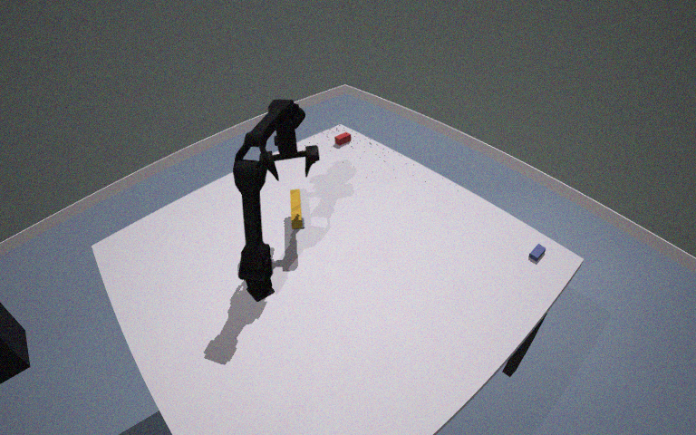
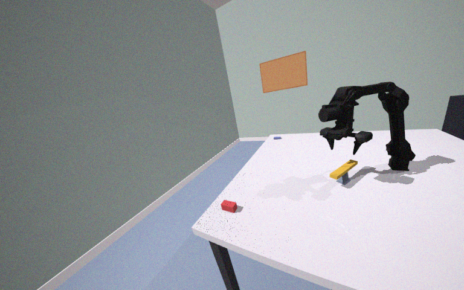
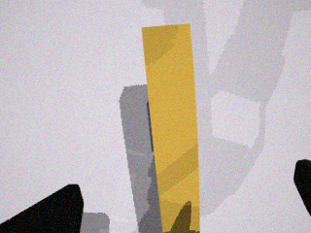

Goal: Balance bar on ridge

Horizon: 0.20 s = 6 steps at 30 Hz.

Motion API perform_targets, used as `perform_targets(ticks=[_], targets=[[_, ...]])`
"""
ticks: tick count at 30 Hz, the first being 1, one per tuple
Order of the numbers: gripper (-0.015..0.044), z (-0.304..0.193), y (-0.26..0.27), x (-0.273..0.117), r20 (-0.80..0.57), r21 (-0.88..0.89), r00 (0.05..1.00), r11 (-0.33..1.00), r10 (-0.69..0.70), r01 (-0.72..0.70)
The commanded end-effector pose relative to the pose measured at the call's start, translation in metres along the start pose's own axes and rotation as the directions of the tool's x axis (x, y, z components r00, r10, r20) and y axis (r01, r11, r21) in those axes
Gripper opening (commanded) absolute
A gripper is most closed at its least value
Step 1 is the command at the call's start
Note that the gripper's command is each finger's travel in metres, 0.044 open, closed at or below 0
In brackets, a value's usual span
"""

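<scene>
Matt, smooth-looking yellow bar point(image 1: 295, 205) point(image 2: 343, 169) point(image 3: 172, 116); matt black arm point(image 1: 252, 215) point(image 2: 396, 122); smooth white tabletop point(image 1: 369, 307) point(image 2: 376, 219) point(image 3: 73, 58).

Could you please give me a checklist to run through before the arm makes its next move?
1. Gripper open, with nothing between its fingers: ok.
2. Gripper raised above the yellow bar, not touching it: ok.
3. Bar resting on the blue-grey ridge: ok.
4. Bar held up off the table: ok.
5. Bar truly level: cannot tell; the exterior view shows it at a slant that may be perspective.
6. Red block and blue block away from the bar: ok.
</scene>
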<state>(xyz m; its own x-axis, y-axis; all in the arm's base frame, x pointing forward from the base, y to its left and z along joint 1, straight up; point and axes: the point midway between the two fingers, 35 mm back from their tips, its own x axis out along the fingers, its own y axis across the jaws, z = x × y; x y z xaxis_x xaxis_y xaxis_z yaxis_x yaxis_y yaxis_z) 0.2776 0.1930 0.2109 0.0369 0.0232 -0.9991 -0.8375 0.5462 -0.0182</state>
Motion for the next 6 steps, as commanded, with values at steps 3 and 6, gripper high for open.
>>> perform_targets(ticks=[3, 6], targets=[[0.044, -0.0002, 0.0002, 0.0003, -0.003, 0.0, 1.0, 1.0, 0.002, -0.002], [0.044, -0.0002, 0.0002, 0.0003, -0.003, 0.0, 1.0, 1.0, 0.002, -0.002]])
